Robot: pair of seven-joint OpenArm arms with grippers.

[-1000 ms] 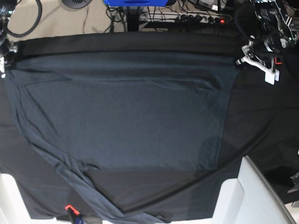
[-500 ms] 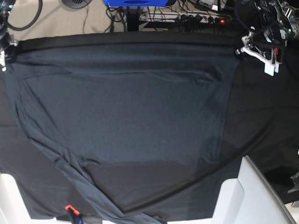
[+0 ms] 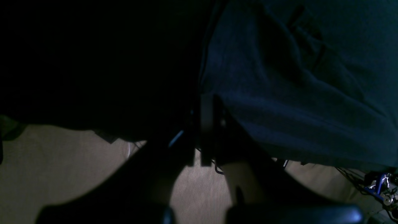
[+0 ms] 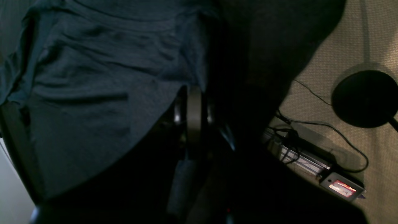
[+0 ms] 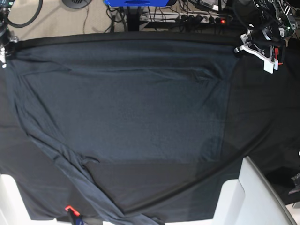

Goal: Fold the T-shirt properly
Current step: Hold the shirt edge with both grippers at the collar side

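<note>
T-shirt, dark charcoal-grey with a faint blue cast, is spread wide over the black tablecloth that covers the table, its top edge drawn out nearly straight along the far side. One long sleeve trails diagonally down the near left of the base view, toward a small red-orange tag at the bottom edge. A shallow crease runs across the upper chest.

Left end effector, at the far right corner of the base view, is closed on the T-shirt's corner there; its wrist view shows the two fingers pressed tight together with bluish fabric bunched right at their tips. White bracket parts hang beside it.

Right end effector sits at the far left corner, mostly cut off by the frame edge. Its wrist view shows the fingers pinched together with wrinkled grey fabric gathered around them, so it is clamped on the T-shirt as well.

Beyond the table's far edge lie beige carpet, cables, and a power strip with a red light.
</note>
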